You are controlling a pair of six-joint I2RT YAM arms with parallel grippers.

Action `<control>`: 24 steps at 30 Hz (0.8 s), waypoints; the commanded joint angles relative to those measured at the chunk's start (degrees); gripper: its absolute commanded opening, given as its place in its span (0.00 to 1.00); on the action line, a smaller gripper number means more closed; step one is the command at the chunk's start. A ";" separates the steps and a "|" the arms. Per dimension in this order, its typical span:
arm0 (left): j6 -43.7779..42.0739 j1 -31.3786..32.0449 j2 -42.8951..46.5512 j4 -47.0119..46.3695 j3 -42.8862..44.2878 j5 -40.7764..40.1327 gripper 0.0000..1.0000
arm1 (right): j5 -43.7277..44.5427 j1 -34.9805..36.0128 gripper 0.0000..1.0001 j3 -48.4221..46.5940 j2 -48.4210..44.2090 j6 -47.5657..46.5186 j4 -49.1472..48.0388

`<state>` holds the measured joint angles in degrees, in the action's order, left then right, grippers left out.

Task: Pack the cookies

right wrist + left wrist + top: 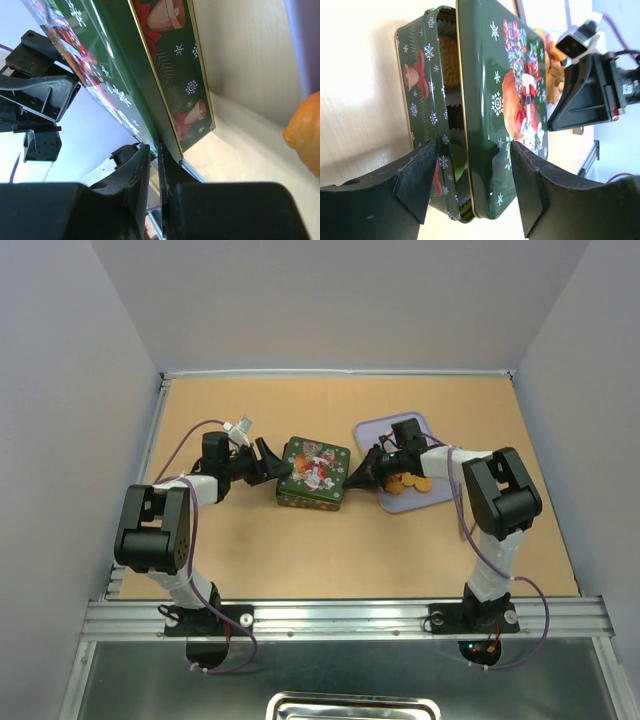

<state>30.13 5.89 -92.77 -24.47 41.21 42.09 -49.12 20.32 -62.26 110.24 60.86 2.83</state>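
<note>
Edges: table (250,540) is boxed by pale walls (330,300) on the left, back and right, with a metal rail (340,618) along the near side.
Open room: bare tabletop in front of the tin (313,472), behind it and to the far left. The right side is tighter, as the tray (372,428) sits just beside the tin's right end.
Tin: green, mid-table. The lid (490,75) is lifted off the base along one side, and the gap shows the inside.
Left claw (472,152): spread wide at the tin's left end. One finger lies alongside the base wall, the other over the lid's face, with the tin's end between them. Contact: can't tell.
Right claw (154,150): pinched to a slit on the lid's rim at the tin's right end, where that edge sits down on the base. The arm reaches over the tray.
Cookies (410,483): an orange pile on the tray's near part, beside the right wrist. More sit inside the tin: an orange round shows in the gap, with a dark pleated cup (454,117) below it.
Print: the lid face carries a red-coated Santa figure, bright parcels and white snowflakes. The base wall has gold bells with red bows, green sprigs, snowflakes and a gold line at the rim.
</note>
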 commanded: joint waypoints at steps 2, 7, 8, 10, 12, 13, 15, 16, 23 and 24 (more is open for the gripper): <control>0.46 0.35 -0.39 -3.74 -0.96 5.20 0.70 | 2.45 0.25 0.17 -5.15 0.07 -6.80 7.53; 0.54 0.44 -1.36 -4.62 -1.31 5.73 0.68 | 4.12 0.69 0.17 -7.61 0.94 -11.28 13.41; 0.54 0.52 -1.53 -4.80 -1.31 5.90 0.67 | 4.56 0.86 0.18 -9.09 1.21 -11.99 14.47; 0.63 0.61 -1.71 -5.24 -1.66 6.25 0.67 | 5.78 1.48 0.18 -10.94 2.35 -13.48 17.80; 0.72 0.79 -1.89 -5.76 -1.84 6.69 0.67 | 6.58 2.53 0.18 -13.84 3.23 -15.33 19.49; 0.81 0.79 -1.89 -6.20 -2.01 6.95 0.67 | 7.11 2.80 0.18 -14.81 3.84 -15.68 20.19; 0.90 0.88 -1.97 -6.73 -2.10 7.48 0.67 | 7.90 3.15 0.18 -16.92 4.20 -16.56 21.69; 0.90 0.88 -1.97 -6.73 -2.01 7.48 0.66 | 8.16 3.15 0.19 -17.54 4.29 -16.91 22.39; 0.54 0.88 -2.41 -6.82 -2.10 8.10 0.49 | 9.22 3.24 0.38 -22.46 5.08 -18.06 25.20; 0.54 0.88 -2.50 -7.17 -2.19 8.45 0.47 | 9.40 3.24 0.41 -22.82 5.16 -18.06 25.38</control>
<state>30.33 5.48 -95.26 -29.10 39.83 44.34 -41.98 22.17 -81.06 114.69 44.27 28.82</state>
